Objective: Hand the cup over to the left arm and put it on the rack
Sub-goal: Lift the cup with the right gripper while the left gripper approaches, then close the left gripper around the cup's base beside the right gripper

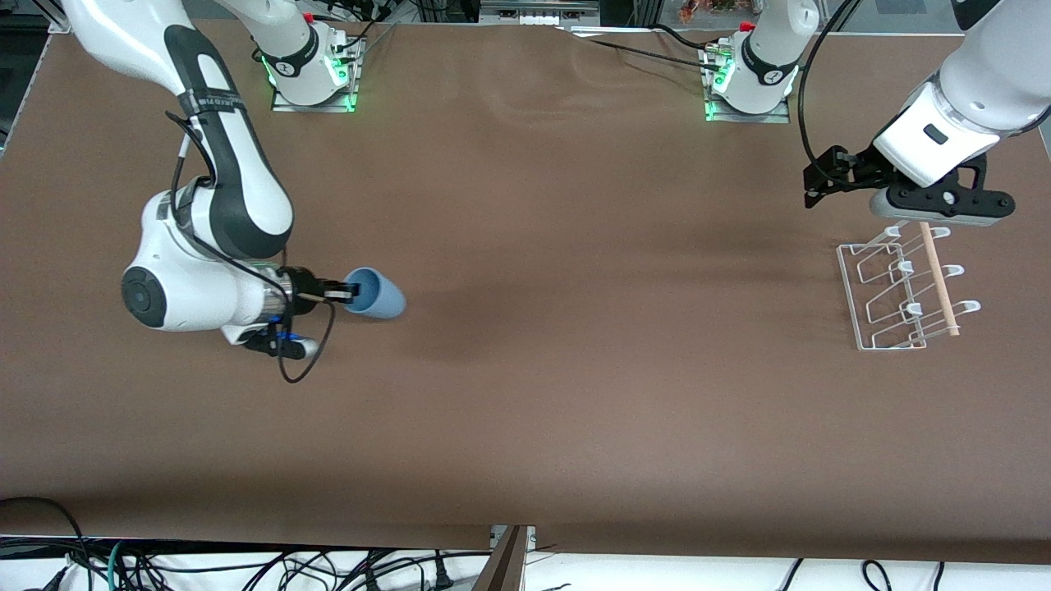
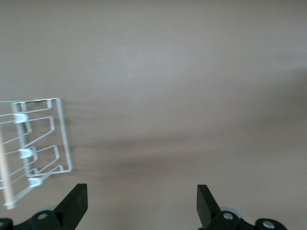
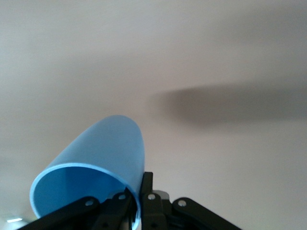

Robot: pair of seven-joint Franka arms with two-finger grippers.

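The light-blue cup [image 1: 376,296] is on its side, its mouth toward the right arm, toward the right arm's end of the table. My right gripper [image 1: 349,289] is shut on its rim, one finger inside and one outside. The right wrist view shows the cup [image 3: 98,165] pinched at the rim by the right gripper [image 3: 141,191], with its shadow apart on the table. My left gripper [image 1: 811,185] is open and empty, hovering beside the white wire rack [image 1: 903,291]. The left wrist view shows its spread fingers [image 2: 76,203] and the rack [image 2: 41,143].
The rack's wooden dowel [image 1: 938,279] runs along it. The two arm bases [image 1: 312,74] [image 1: 747,82] stand at the table's edge farthest from the front camera. Brown table surface [image 1: 591,328] lies between cup and rack. Cables hang below the near edge.
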